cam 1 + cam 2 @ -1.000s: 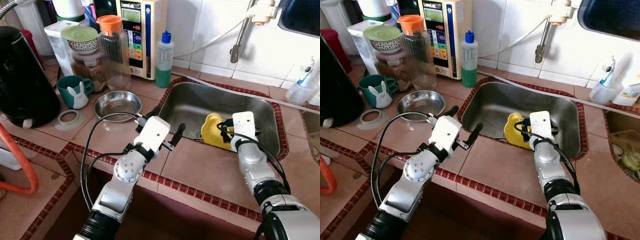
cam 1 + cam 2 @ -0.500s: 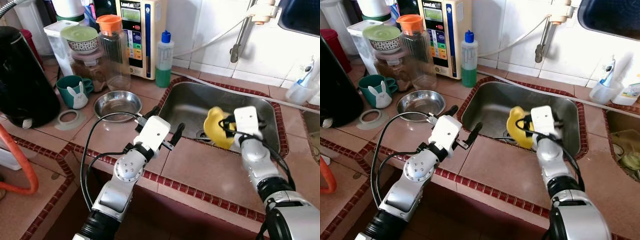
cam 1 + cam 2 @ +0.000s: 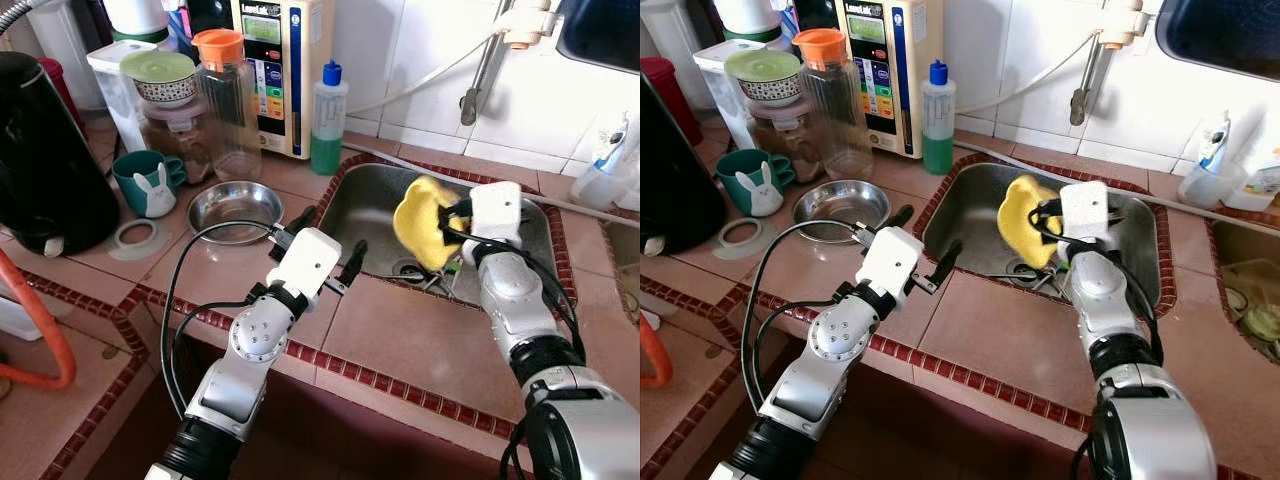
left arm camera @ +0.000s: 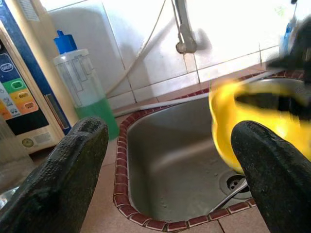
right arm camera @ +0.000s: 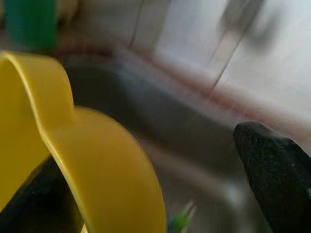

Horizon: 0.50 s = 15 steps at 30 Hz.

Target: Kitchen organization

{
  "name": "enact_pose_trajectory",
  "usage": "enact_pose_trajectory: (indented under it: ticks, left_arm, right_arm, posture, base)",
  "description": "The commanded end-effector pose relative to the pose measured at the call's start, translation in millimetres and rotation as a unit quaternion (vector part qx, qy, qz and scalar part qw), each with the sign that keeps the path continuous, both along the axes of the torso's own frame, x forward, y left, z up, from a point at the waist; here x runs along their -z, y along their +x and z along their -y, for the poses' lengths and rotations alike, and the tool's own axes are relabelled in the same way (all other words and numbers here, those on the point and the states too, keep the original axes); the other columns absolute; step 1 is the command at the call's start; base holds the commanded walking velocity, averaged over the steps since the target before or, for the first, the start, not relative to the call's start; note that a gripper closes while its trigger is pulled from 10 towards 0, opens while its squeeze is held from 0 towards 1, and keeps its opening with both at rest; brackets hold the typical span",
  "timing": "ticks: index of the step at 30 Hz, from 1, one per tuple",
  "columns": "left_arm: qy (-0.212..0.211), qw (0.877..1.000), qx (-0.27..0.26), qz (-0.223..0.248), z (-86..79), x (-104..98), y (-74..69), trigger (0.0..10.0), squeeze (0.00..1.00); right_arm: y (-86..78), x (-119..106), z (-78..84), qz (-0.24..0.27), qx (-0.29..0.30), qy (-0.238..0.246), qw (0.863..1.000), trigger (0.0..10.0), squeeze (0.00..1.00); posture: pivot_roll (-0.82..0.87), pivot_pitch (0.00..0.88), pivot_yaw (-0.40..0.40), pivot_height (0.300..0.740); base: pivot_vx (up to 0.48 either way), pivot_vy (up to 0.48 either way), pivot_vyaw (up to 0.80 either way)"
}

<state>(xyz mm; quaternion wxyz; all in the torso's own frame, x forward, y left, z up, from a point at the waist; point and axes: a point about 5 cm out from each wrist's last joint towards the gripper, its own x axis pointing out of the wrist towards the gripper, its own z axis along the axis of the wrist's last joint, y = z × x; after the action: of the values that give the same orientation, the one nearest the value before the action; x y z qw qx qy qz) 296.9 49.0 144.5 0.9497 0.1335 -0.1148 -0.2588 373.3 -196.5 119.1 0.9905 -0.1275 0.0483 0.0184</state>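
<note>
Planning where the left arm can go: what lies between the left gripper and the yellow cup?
In the left eye view, only the sink's near-left rim and open basin lie between the left gripper and the yellow cup, held up by the right gripper.

sink (image 3: pixel 380 215) centre-right, set in counter | steel bowl (image 3: pixel 235 208) left of sink | bunny mug (image 3: pixel 150 183) further left | soap bottle (image 3: pixel 327 120) behind sink's left corner | jars (image 3: pixel 215 100) upper left
</note>
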Motion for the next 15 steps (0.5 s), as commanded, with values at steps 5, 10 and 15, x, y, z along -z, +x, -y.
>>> enact_pose_trajectory:
  ticks: [5, 10, 15]
  left_arm:
    - [0.002, 1.0, -0.002, 0.007, 1.8, -2, 1.6, 10.0, 0.48]
    - [0.004, 1.0, -0.002, 0.007, 1.8, -1, 1.7, 10.0, 0.44]
    - [0.004, 1.0, 0.0, 0.006, 2.6, -1, 1.8, 10.0, 0.11]
  right_arm:
    - [-1.2, 10, -4.2, -0.051, -0.019, 0.045, 0.998, 10.0, 0.0]
    - [-1.4, 15, -8.1, -0.088, -0.035, 0.081, 0.992, 10.0, 0.0]
    - [-6.8, 32, -19.3, -0.194, -0.023, 0.332, 0.923, 10.0, 0.0]
  posture:
    - [0.09, 0.0, -0.019, 0.74]
    - [0.08, 0.0, -0.018, 0.74]
    - [0.08, 0.0, -0.018, 0.74]
  base:
    - [0.0, 0.0, 0.0]
    - [0.0, 0.0, 0.0]
    - [0.0, 0.0, 0.0]
